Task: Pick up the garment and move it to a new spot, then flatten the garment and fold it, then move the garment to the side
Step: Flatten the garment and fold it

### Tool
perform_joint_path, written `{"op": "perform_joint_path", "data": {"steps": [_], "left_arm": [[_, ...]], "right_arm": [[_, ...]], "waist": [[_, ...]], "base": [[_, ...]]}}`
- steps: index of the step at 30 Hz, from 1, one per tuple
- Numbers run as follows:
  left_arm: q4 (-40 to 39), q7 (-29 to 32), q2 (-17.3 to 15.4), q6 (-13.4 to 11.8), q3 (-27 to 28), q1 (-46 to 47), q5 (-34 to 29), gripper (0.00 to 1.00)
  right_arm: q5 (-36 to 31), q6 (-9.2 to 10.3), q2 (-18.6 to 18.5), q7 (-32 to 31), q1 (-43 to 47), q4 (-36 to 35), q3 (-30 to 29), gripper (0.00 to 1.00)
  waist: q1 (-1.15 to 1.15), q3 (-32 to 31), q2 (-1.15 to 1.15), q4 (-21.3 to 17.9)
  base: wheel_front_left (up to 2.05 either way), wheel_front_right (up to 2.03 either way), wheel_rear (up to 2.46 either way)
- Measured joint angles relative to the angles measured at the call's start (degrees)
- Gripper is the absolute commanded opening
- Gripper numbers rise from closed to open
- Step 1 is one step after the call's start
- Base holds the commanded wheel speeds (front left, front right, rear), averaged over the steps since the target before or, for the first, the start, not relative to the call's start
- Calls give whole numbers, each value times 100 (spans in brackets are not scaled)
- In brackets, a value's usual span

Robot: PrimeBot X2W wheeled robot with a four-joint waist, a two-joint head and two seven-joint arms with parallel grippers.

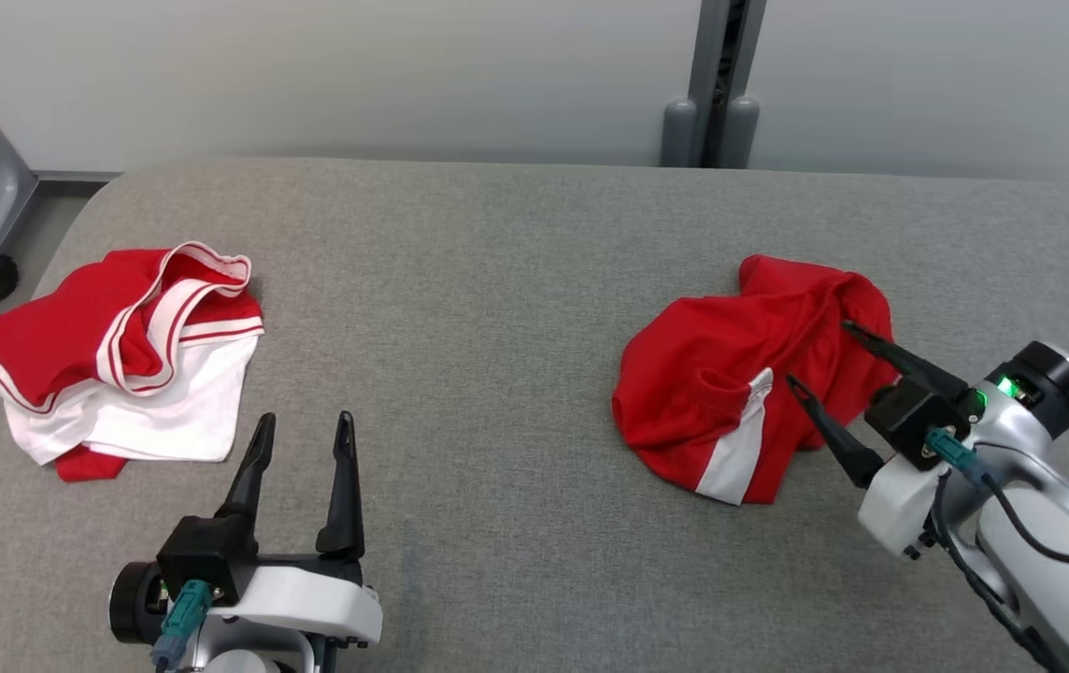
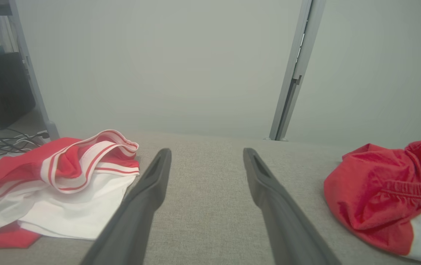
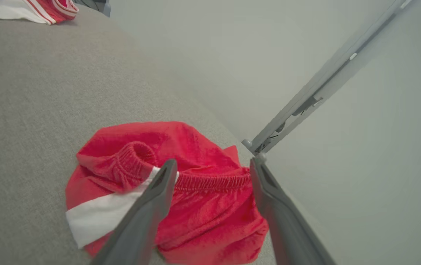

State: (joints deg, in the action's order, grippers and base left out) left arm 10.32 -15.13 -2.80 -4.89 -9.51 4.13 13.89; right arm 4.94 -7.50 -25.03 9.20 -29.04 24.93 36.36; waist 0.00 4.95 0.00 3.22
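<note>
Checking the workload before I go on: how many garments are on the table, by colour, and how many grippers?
1 red garment with a white stripe
1 red-and-white garment
2 grippers, both open: left gripper, right gripper
Total: 4

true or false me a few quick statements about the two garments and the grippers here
1. The right gripper is open, aimed at the red shorts. True.
2. The left gripper holds the red and white garment. False: it is open and empty, beside it.
3. The red shorts lie folded flat. False: they are crumpled in a heap.
4. Both garments rest on the grey table. True.
</note>
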Motion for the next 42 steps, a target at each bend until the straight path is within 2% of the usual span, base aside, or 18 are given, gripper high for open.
{"op": "perform_joint_path", "data": {"steps": [5,11,16,22,23,24,25,31,35,42], "left_arm": [[20,0,1,-5,-113,132,123,100],[75,0,1,-30,-162,219,197,100],[83,0,1,-48,-194,232,244,100],[83,0,1,-66,-197,257,278,100],[83,0,1,-66,-197,257,278,100],[82,0,1,-68,-190,257,286,100],[79,0,1,-70,-181,257,286,100],[77,0,2,-70,-164,258,291,100],[92,0,1,-70,-136,258,290,100],[120,0,2,-71,-58,194,237,100]], "right_arm": [[609,0,-680,-341,-665,65,1192,100],[1182,0,-1155,-550,-1316,-15,2452,100],[1406,0,-1367,-600,-1784,-55,3300,100],[1681,0,-1432,-719,-2010,-62,3634,100],[1681,0,-1432,-719,-2010,-62,3634,41],[1778,0,-1440,-799,-2012,-67,3667,4],[1816,0,-1451,-828,-2012,-86,3679,0],[1992,0,-1516,-910,-2011,-190,3697,0],[2238,0,-1514,-745,-1992,-166,3673,0],[2804,0,-1317,-333,-1694,-64,3089,0]], "waist": [[0,172,0,244],[0,348,0,478],[0,401,0,574],[0,401,0,575],[0,401,0,575],[0,401,0,563],[0,401,0,553],[0,408,0,497],[0,365,0,441],[0,235,0,271]], "base": [[0,0,0],[0,0,0],[0,0,0],[0,0,0],[0,0,0],[0,0,0],[0,0,0],[0,0,0],[0,0,0],[0,0,0]]}}
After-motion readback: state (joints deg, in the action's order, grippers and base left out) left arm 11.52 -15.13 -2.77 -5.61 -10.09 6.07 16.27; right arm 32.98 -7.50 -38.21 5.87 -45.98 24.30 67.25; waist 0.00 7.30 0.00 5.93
